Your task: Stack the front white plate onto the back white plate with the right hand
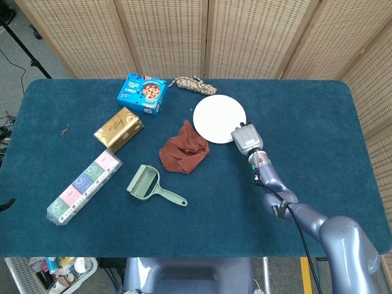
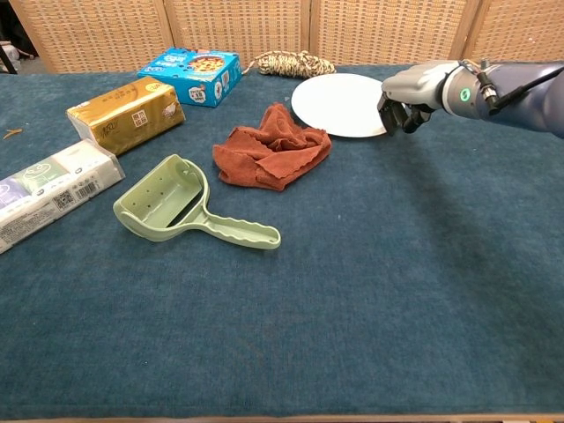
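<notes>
Only one white plate (image 1: 217,116) shows, lying flat at the back middle of the blue table; I cannot tell whether a second plate lies under it. My right hand (image 1: 246,138) sits at the plate's near right rim, palm down. In the chest view the right hand (image 2: 411,95) has its fingers curled down over the rim of the white plate (image 2: 339,103), gripping its edge. My left hand is out of both views but for a dark fingertip at the left edge of the head view.
A brown cloth (image 1: 184,149) lies just left of the plate, and a coil of rope (image 1: 193,84) lies behind it. A blue box (image 1: 143,93), gold box (image 1: 118,129), green scoop (image 1: 151,186) and a long packet (image 1: 84,187) fill the left half.
</notes>
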You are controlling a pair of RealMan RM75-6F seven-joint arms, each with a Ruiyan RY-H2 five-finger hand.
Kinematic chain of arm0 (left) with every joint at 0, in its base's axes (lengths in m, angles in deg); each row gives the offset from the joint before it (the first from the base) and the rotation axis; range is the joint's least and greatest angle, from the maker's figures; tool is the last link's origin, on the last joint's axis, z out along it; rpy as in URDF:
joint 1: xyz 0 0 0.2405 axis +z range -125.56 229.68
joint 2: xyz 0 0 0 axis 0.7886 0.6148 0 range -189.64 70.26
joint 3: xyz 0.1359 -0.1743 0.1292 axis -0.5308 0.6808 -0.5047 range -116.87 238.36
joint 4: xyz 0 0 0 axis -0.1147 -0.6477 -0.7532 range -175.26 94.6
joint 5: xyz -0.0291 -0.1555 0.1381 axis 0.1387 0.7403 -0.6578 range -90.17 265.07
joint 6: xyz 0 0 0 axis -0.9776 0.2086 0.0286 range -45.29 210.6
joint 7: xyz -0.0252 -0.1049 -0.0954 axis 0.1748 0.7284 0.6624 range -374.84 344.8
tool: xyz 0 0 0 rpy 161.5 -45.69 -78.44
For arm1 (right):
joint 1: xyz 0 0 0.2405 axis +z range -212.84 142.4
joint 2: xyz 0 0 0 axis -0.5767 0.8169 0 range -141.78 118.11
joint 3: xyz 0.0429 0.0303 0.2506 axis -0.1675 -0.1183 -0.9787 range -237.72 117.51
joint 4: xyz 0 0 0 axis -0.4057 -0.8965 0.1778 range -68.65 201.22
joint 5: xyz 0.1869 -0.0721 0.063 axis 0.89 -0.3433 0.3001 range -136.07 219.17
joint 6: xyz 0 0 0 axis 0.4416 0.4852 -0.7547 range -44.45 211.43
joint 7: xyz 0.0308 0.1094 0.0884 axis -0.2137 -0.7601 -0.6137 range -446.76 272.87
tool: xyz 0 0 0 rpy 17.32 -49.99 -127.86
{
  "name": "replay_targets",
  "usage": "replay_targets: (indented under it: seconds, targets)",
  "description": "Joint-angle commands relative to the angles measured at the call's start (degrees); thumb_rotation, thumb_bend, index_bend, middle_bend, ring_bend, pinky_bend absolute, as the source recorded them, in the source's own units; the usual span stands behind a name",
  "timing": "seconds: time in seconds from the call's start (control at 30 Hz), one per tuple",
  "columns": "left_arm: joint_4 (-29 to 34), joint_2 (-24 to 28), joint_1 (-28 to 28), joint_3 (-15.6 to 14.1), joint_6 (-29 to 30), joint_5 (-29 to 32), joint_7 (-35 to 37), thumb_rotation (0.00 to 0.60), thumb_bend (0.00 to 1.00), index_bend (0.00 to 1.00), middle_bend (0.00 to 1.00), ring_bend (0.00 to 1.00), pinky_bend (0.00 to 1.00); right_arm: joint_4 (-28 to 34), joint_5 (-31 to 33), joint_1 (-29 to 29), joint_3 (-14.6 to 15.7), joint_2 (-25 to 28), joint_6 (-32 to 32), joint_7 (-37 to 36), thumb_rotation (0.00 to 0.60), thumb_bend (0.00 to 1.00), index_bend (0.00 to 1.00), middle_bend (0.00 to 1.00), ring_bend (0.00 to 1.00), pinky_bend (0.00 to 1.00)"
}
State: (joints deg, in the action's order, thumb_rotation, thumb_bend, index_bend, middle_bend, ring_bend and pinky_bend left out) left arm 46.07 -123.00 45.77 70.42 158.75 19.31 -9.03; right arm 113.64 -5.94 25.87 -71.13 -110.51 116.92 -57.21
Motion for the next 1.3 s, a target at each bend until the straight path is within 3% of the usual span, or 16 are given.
replay_targets:
  seconds: [0.03,0.27,0.33,0.37,0.43,0.5,0.6,0.8,0.93,1.1,1.3]
  targets:
    - [0.0,0.1,0.0,0.0,0.0,0.1,0.1,0.6,0.01,0.01,0.0,0.0,0.0,0.0,0.0,0.2,-0.2,-0.3,0.9,0.4,0.6,0.96,0.46,0.35,0.19,0.21]
    - [-0.1,0.3,0.2,0.1,0.0,0.1,0.8,0.6,0.01,0.01,0.0,0.0,0.0,4.9,0.6,-1.1,-2.0,3.4,5.9,0.7,0.6,0.91,0.41,0.32,0.19,0.15]
    - [0.0,0.3,0.2,0.0,0.0,-0.2,0.8,0.6,0.01,0.01,0.0,0.0,0.0,8.1,0.5,-1.9,-2.4,5.6,7.6,0.5,0.6,0.8,0.36,0.3,0.18,0.14]
    - [0.0,0.3,0.2,0.0,0.1,-0.4,0.9,0.6,0.01,0.01,0.0,0.0,0.0,10.2,0.3,-2.6,-2.6,7.1,9.1,0.5,0.6,0.69,0.33,0.28,0.18,0.13]
    - [0.1,0.4,0.2,-0.2,0.2,-0.7,0.8,0.6,0.01,0.01,0.0,0.0,0.0,13.8,-0.6,-4.1,-2.6,9.6,11.9,0.4,0.6,0.47,0.25,0.23,0.14,0.11]
    - [0.2,0.4,0.2,-0.3,0.3,-1.0,0.9,0.6,0.01,0.01,0.0,0.0,0.0,17.0,-1.4,-5.6,-2.5,11.7,14.3,-0.1,0.6,0.16,0.12,0.11,0.06,0.06]
    - [0.5,0.5,0.4,-0.6,1.0,-2.1,1.0,0.6,0.01,0.01,0.0,0.0,0.0,24.4,-5.8,-10.4,-1.7,16.8,21.2,-3.6,0.6,0.0,0.01,0.0,0.0,0.0]
    - [1.3,0.8,0.7,-1.6,2.2,-5.1,1.8,0.6,0.01,0.01,0.0,0.0,0.0,31.1,-18.0,-21.1,3.0,23.5,35.0,-12.9,0.6,0.0,0.0,0.0,0.0,0.0]
    - [1.8,1.0,1.1,-2.3,3.4,-7.0,2.2,0.6,0.01,0.01,0.0,0.0,0.0,31.0,-24.9,-27.9,6.6,25.1,42.4,-20.8,0.6,0.0,0.0,0.0,0.0,0.0]
    - [1.5,0.7,1.2,-3.1,4.1,-9.0,2.6,0.6,0.01,0.01,0.0,0.0,0.0,29.7,-28.0,-35.0,9.3,25.8,48.2,-27.0,0.6,0.0,0.0,0.0,0.0,0.0]
    - [0.7,0.3,1.3,-3.6,4.7,-10.4,3.5,0.6,0.01,0.01,0.0,0.0,0.0,28.5,-30.1,-40.1,11.2,25.7,51.4,-27.8,0.6,0.0,0.0,0.0,0.0,0.0]
